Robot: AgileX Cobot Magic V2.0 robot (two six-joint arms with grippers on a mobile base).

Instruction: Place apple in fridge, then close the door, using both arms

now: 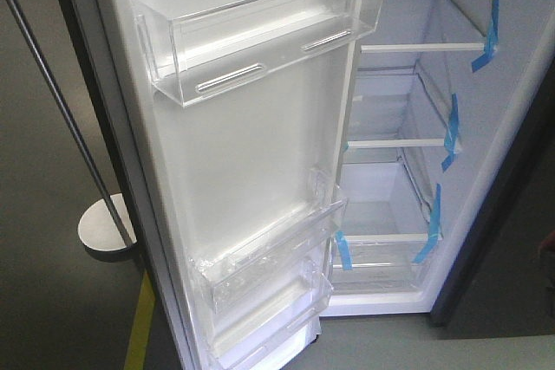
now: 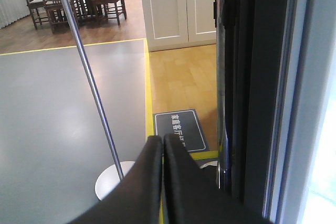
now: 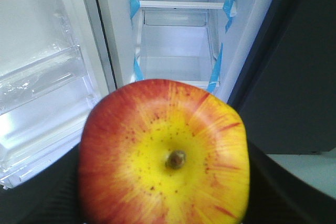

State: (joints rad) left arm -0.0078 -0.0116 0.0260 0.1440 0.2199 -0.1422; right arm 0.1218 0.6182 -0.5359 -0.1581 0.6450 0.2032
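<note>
The apple, red with a yellow patch round the stem, fills the lower half of the right wrist view, clamped between the black fingers of my right gripper. It hangs in front of the open fridge, facing the white lower shelves with blue tape strips. The door stands open at the left, white inside, with clear bins. My left gripper is shut and empty, beside the door's dark outer edge. Neither gripper shows in the front view.
A metal pole on a round white base stands on the grey floor left of the door. A yellow floor line and a dark floor sign lie ahead. Chairs and a white cabinet stand far back.
</note>
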